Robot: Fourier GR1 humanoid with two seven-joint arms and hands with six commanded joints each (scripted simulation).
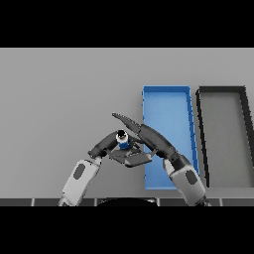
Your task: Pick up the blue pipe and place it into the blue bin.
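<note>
My right hand (133, 130) curls round the blue pipe (122, 141), just left of the blue bin (168, 99). My left hand (130, 158) lies flat below it, fingers straight.

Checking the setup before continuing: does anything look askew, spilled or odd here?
Nothing stands out. The blue pipe sits between the left hand and right hand, left of the blue bin; the dark bin sits beside it.

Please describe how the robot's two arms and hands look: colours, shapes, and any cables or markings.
Both forearms are white, rounded shells with a dark grey oval panel. The left hand and right hand are dark, nearly black, with slender fingers. No cables or markings are visible.
</note>
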